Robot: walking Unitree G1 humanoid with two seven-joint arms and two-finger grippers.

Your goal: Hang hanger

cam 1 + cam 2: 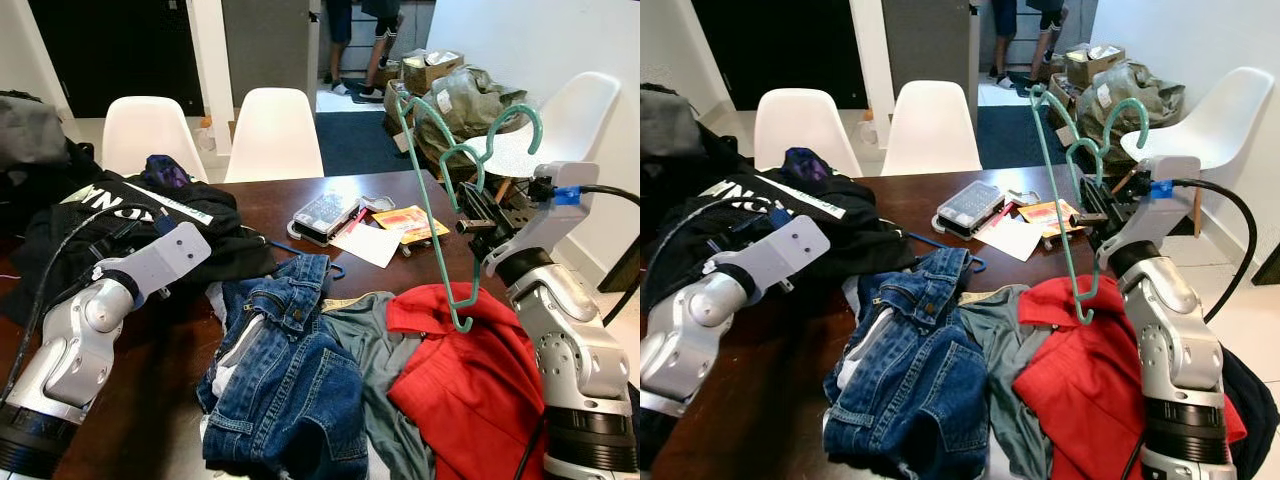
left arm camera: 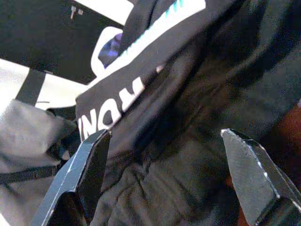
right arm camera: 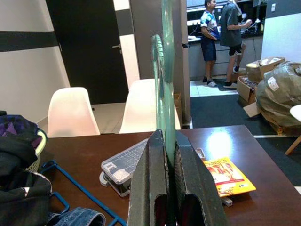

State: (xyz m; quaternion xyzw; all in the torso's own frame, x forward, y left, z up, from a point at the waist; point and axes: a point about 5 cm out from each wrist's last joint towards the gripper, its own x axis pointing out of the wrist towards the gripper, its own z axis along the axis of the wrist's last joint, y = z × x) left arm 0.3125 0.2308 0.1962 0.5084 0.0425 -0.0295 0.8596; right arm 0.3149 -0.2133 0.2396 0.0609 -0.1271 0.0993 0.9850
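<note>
Teal plastic hanger (image 1: 436, 200) stands raised above the cluttered bench (image 1: 270, 205) — pinched tight in the right gripper (image 3: 165, 155) over a red garment (image 1: 470, 380) — while the left gripper (image 2: 164, 179), fingers spread, hovers over black clothing (image 1: 150, 225).

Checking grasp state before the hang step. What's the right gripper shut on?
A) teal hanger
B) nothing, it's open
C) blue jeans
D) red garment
A: the right gripper has its two black fingers pressed together on the teal hanger, which it holds up above the red garment and the table.
</note>
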